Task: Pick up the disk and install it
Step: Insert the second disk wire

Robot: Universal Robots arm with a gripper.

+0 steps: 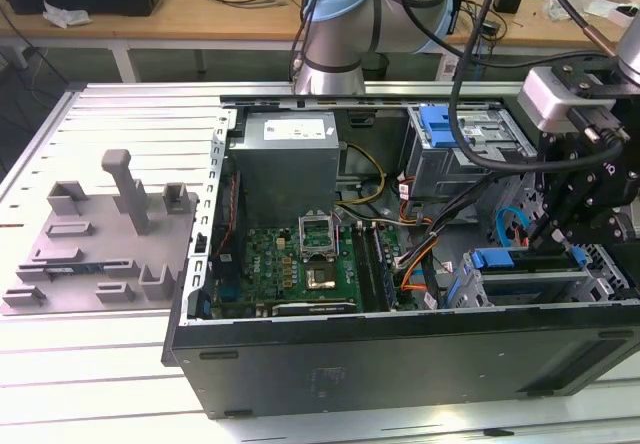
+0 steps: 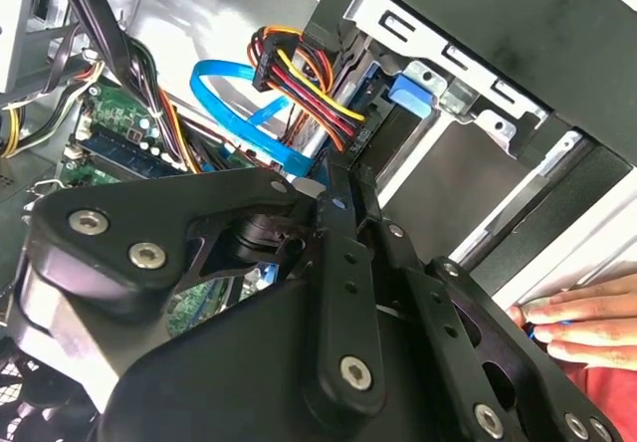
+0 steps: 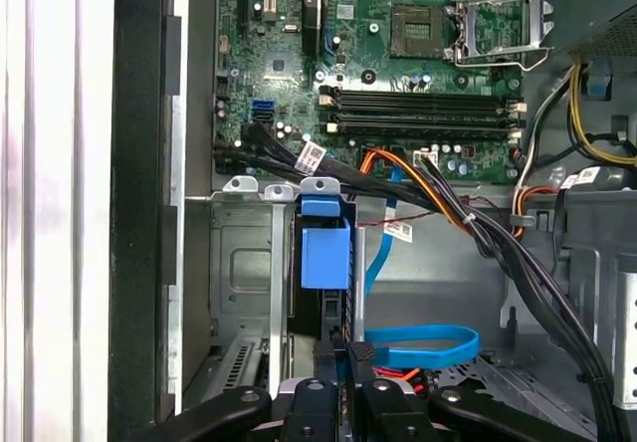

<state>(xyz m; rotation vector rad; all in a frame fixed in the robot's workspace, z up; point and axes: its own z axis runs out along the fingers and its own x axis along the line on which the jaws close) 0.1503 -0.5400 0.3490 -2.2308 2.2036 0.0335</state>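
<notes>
First wrist view: we see the gripper (image 3: 343, 387) nearly closed above the drive cage (image 3: 249, 263), where the disk (image 3: 324, 248) apparently stands slotted; grip unclear.

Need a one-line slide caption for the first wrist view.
Hand poised over the drive cage with blue latch, green motherboard beyond.

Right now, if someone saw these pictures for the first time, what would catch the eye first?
The open black computer case fills the middle of the exterior view, with its green motherboard lying bare inside. The black tool hangs over the drive bays at the exterior view's right, near a bright blue plastic latch and a looped blue flat cable. A person's hand rests at the case edge in the second wrist view.
</notes>
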